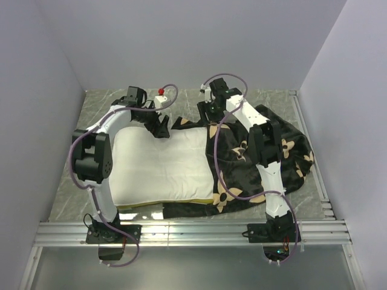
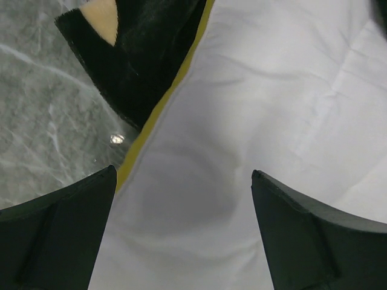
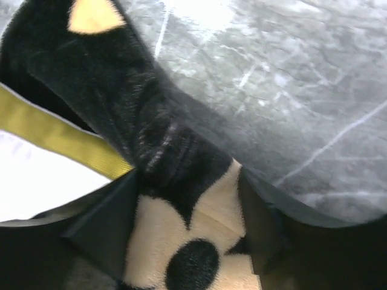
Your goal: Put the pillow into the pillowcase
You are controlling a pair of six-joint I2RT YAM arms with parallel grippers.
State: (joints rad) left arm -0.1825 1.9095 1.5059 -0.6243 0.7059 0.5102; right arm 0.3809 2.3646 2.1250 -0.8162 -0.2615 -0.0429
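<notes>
Left fingers [image 2: 54, 241] spread above crosswise pillow [image 1: 160, 166] entering pillowcase [image 1: 299, 160].

The left arm [image 1: 112, 121] and right arm [image 1: 275, 181] are made of white tube-shaped links with bulky black joint housings [image 1: 92, 158]. A thin grey-purple cable [image 1: 224, 75] loops along each arm. The left gripper [image 2: 183, 181] has matt black wedge-shaped fingers [image 2: 60, 241].
</notes>
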